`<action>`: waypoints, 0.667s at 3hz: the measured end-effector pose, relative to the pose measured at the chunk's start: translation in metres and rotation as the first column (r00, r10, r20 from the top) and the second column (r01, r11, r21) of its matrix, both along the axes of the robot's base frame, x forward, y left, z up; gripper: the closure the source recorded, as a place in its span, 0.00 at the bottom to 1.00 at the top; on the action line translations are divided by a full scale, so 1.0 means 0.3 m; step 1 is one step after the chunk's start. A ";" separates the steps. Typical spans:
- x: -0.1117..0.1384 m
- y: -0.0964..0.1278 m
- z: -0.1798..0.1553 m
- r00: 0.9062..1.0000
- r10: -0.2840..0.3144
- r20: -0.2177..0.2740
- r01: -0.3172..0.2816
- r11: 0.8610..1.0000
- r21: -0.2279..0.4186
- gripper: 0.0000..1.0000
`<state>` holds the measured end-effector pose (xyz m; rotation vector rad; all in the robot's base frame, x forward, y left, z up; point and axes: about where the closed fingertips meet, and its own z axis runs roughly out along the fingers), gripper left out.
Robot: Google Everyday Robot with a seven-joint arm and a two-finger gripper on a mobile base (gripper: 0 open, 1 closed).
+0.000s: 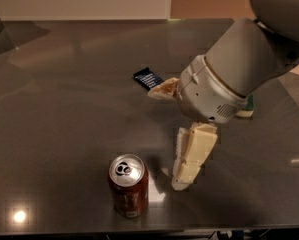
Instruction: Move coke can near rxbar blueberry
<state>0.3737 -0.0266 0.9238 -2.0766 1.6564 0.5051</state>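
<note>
The coke can (128,188), red with a silver top and pull tab, stands upright near the table's front edge. The rxbar blueberry (147,78), a flat dark blue wrapper with white lettering, lies further back at the table's middle. My gripper (165,138) is open, hanging above the table between the two. One cream finger (164,89) covers the bar's right end. The other finger (191,156) points down just right of the can, apart from it. The gripper holds nothing.
The grey metal table (64,109) has a glossy top with light glare at the front left. A green-and-yellow sponge (248,107) peeks out behind my arm at the right. The table's front edge runs just below the can.
</note>
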 end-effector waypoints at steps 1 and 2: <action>-0.060 0.074 -0.041 0.997 0.074 -0.028 -0.074 0.997 0.001 0.00; -0.122 0.130 -0.062 0.990 0.136 -0.041 -0.136 0.991 0.005 0.00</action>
